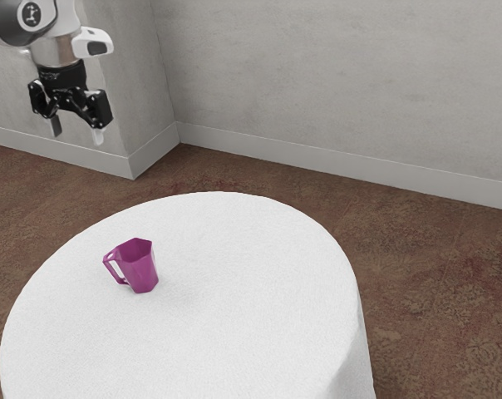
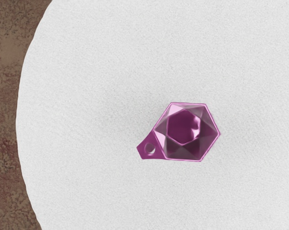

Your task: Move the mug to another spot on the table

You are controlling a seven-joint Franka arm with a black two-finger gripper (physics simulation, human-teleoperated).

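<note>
A magenta faceted mug [image 1: 135,264] stands upright on the round white table [image 1: 251,274], toward the exterior view's left, its handle pointing to that left. My gripper [image 1: 76,131] hangs high above the table at the exterior view's upper left, far from the mug, its fingers spread apart and empty. Seen from above in the wrist view, the mug [image 2: 183,132] shows its hexagonal rim and empty inside, with its ring handle [image 2: 148,149] sticking out toward the table's curved edge.
Brown carpet [image 1: 434,258] surrounds the table. A grey wall with a white baseboard [image 1: 342,162] runs behind. The white tabletop [image 2: 111,72] spreads wide on every side of the mug; its edge curves near the carpet [image 2: 5,96].
</note>
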